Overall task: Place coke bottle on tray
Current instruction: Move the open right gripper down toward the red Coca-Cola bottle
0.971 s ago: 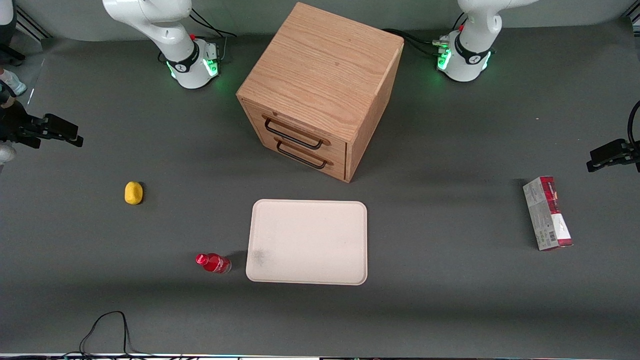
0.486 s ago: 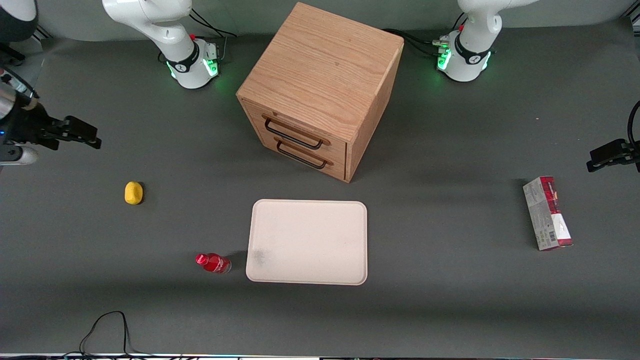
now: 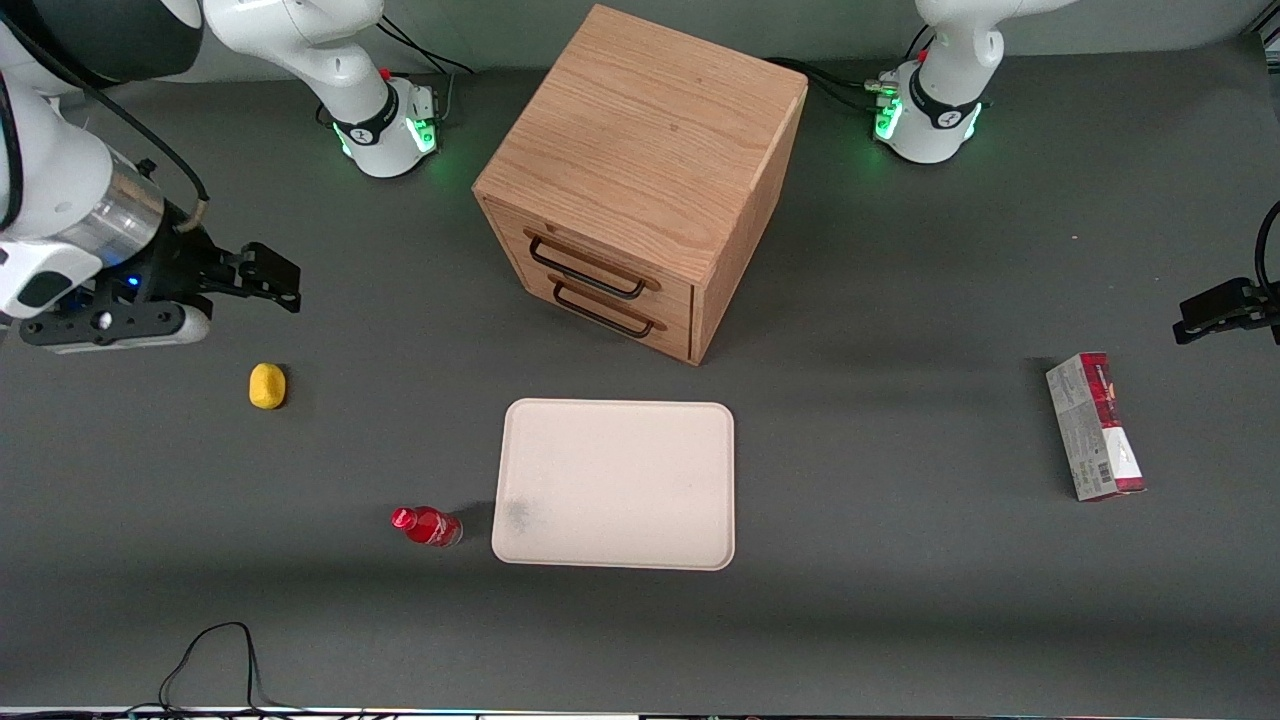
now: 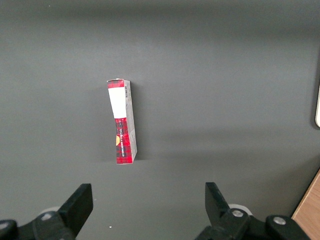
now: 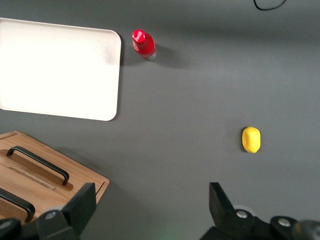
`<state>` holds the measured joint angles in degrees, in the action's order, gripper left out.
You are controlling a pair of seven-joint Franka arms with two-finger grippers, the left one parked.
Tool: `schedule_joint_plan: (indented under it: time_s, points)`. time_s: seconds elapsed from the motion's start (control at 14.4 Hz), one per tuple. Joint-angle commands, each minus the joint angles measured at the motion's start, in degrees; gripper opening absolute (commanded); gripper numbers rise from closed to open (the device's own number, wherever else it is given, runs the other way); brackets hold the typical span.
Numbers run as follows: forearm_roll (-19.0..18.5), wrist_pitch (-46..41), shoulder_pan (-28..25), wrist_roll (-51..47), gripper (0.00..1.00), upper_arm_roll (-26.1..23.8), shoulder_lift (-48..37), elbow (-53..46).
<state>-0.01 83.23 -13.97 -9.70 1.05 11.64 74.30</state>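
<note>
Front view: tool (image 3: pixel 262 277) wide open, empty, above tabletop (image 3: pixel 900 620) near the working arm's end; coke bottle (image 3: pixel 427 525), apparently upright, just beside tray (image 3: pixel 615 484), nearer the camera.

Lighting is even and diffuse from overhead. The matte dark grey tabletop (image 3: pixel 900 600) shows no glare. Soft shadows fall beside the oak-veneer wooden drawer cabinet (image 3: pixel 640 170) and the small red-capped coke bottle (image 3: pixel 427 526). The large cream-white rectangular tray (image 5: pixel 60 70) overexposes in the right wrist view. The right arm's black pincer (image 3: pixel 262 275), hanging above the tabletop, is sharp.
</note>
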Motion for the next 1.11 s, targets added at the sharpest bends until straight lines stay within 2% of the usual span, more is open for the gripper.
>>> schedule_joint_plan:
  time_s: [0.0,0.35,1.04]
  points:
    - [0.3,-6.2,0.3,-0.1,1.00,-0.2,11.7,-16.8]
    - [0.2,-3.9,0.3,3.7,1.00,-0.3,21.2,-25.6]
    - [0.1,9.9,0.3,3.1,1.00,-1.3,30.2,-25.9]
